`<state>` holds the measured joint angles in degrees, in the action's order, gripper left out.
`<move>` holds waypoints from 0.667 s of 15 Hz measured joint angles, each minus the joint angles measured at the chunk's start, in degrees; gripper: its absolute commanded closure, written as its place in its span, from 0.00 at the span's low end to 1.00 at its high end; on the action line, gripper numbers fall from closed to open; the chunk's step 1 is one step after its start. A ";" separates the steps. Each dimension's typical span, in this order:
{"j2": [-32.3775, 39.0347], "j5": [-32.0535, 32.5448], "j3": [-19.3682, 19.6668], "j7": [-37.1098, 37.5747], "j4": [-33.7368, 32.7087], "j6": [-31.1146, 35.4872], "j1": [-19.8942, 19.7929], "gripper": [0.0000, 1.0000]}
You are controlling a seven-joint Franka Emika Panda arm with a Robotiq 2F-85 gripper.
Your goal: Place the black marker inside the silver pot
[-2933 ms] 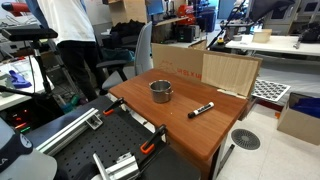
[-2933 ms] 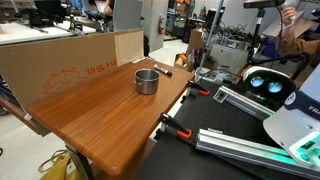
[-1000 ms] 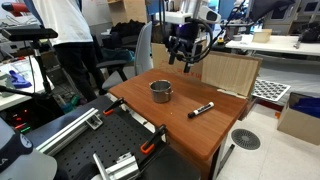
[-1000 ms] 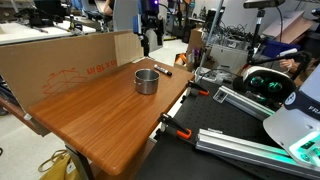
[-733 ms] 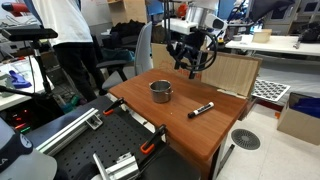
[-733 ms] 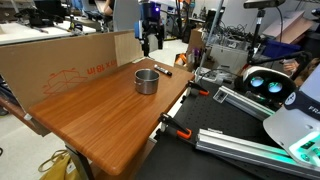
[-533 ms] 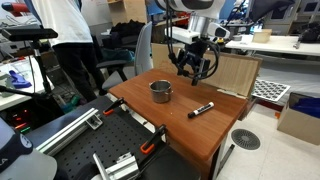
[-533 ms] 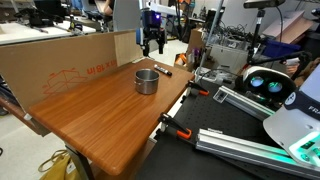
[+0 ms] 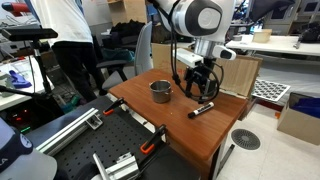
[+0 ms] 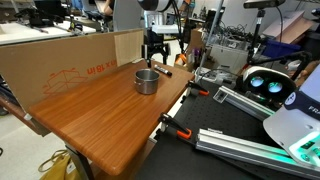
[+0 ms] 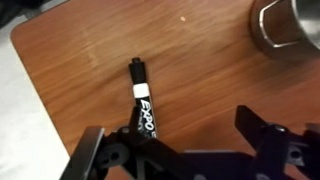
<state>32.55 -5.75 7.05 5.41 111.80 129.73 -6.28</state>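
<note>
The black marker (image 9: 202, 109) lies flat on the wooden table, right of the silver pot (image 9: 161, 91) in an exterior view. In the wrist view the marker (image 11: 142, 102) lies lengthwise, its lower end under my left finger, and the pot (image 11: 287, 27) shows at the top right corner. My gripper (image 9: 201, 94) hangs open just above the marker, between pot and marker. It also shows in an exterior view (image 10: 157, 62) behind the pot (image 10: 146, 81), leaving the marker in plain view. In the wrist view the open jaws (image 11: 185, 140) hold nothing.
A cardboard wall (image 9: 230, 71) stands along the table's far edge, also seen in an exterior view (image 10: 70, 66). Clamps (image 9: 150, 130) sit by the table's near edge. A person (image 9: 70, 40) stands by the far corner. The table edge (image 11: 25, 70) runs close to the marker.
The arm has come down from above the cardboard wall to just over the marker beside the pot. Its jaws stay open. Marker and pot have not moved.
</note>
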 measured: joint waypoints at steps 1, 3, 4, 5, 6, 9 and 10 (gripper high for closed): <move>0.56 0.02 0.41 0.46 -0.09 0.48 -0.01 0.00; 1.40 0.16 1.20 1.55 -0.33 0.79 -0.02 0.00; 1.70 0.40 1.63 2.19 -0.44 0.82 -0.01 0.00; 2.03 0.78 2.15 3.04 -0.58 0.85 -0.03 0.00; 2.41 0.94 2.72 3.80 -0.82 0.86 -0.06 0.00; 4.08 1.03 3.78 5.40 -2.50 1.66 -0.39 0.00; 4.83 1.11 3.96 5.96 -3.29 1.87 -0.40 0.00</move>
<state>37.38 -4.64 11.01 11.37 108.52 131.60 -6.68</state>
